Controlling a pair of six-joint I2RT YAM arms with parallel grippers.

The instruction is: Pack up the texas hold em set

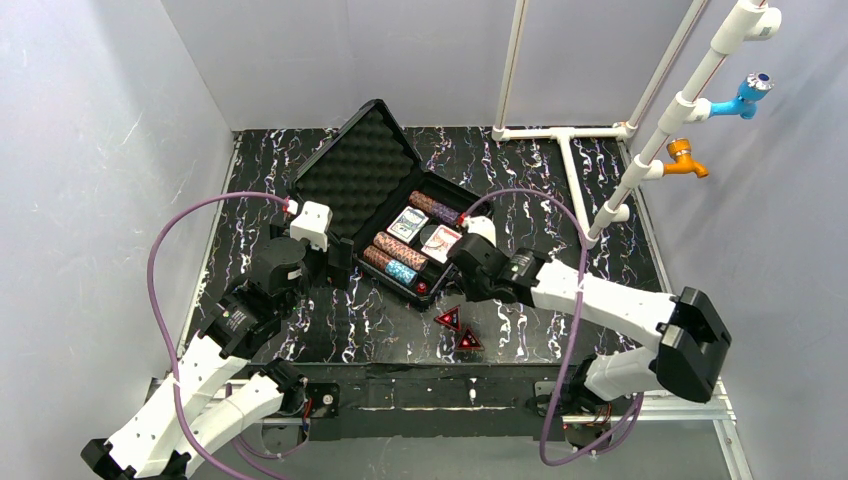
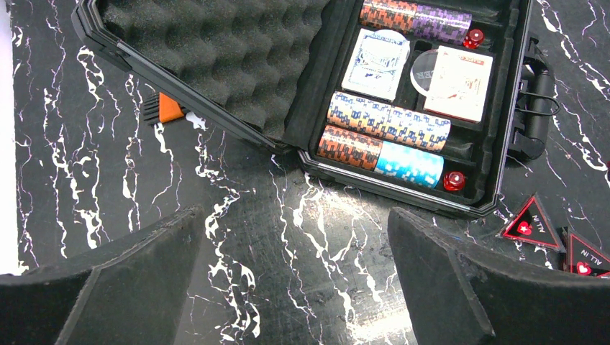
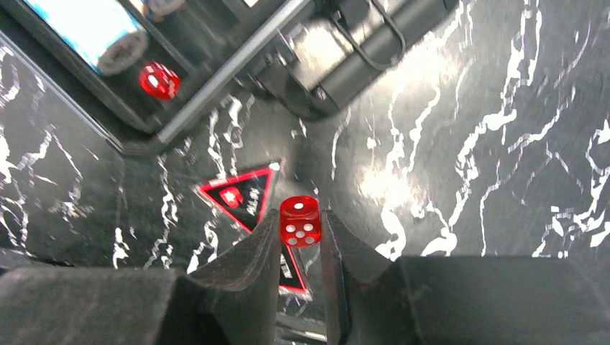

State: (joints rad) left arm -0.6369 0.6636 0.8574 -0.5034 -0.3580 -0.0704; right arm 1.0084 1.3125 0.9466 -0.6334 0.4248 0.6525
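The black case [image 1: 352, 168] lies open at the table's middle, its foam lid up to the left. Its tray holds rolls of chips [image 2: 388, 122], two card decks [image 2: 375, 63] and red dice [image 2: 454, 180]. My right gripper [image 3: 301, 224] is shut on a small red die [image 3: 300, 221] just off the case's front corner, above two red triangular markers [image 1: 448, 318]. The markers also show in the left wrist view [image 2: 531, 224]. My left gripper [image 2: 298, 277] is open and empty over bare table just left of the case's near corner.
A white pipe frame [image 1: 570, 135] with blue and orange taps stands at the back right. An orange-handled brush [image 2: 164, 109] lies under the lid's edge. White walls close the left and back sides.
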